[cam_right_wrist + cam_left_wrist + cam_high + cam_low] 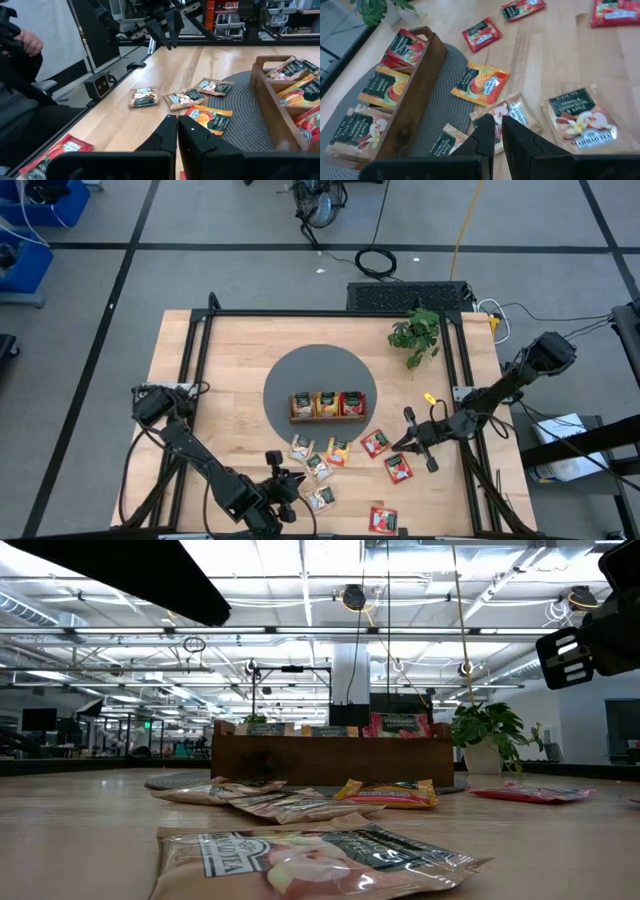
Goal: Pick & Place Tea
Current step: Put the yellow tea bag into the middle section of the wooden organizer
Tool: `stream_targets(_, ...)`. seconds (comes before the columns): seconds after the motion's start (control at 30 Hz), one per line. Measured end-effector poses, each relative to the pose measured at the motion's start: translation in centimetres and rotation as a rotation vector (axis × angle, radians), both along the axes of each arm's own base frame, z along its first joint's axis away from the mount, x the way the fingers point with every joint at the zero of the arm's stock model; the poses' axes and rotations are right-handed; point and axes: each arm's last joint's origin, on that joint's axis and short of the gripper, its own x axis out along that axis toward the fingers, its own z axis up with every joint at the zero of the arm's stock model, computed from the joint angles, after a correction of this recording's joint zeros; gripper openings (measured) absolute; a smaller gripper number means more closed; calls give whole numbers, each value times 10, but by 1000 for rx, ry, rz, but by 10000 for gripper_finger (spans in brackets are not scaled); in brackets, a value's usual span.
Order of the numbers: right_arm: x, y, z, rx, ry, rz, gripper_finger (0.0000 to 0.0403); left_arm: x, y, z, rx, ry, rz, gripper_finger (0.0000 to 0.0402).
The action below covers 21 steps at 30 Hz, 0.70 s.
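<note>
**While the packets lie loose, both grippers hang empty**

Although a few tea packets already stand in the wooden tray point(296, 418), most of the tea lies scattered on the bare table point(230, 350) in front of it: beige packets point(301, 448), an orange packet point(338, 452), and red packets point(375, 442) reaching toward the right side, with one red packet point(383, 520) near the front edge. The tray sits on a round grey mat point(285, 375), its three compartments each holding one kind.

The right gripper point(403, 442) hovers just beside the red packets, its fingers pressed together with nothing between them in the right wrist view. The left gripper point(290, 485) hangs over the beige packets near the front, its fingers close together and also empty.

My judgement: the main risk is a missed pick. The packets are flat and thin, so closed fingers descending on one would push or skid it rather than lift it; the jaws need to spread first. Several beige packets overlap, so a pinch there could drag two at once. A packet released at an angle could also catch on the tray wall or land in the wrong compartment. Both arms work close together, so their paths could cross.
</note>
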Motion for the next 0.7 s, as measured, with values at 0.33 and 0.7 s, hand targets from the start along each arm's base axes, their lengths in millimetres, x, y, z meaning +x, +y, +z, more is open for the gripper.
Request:
stream_targets(0.33,27,18,34,-37,-56,75,1,45,23,18,-40,17,-165,42)
stream_targets(0.7,81,53,43,-263,89,158,1,96,79,2,-205,-2,-99,42)
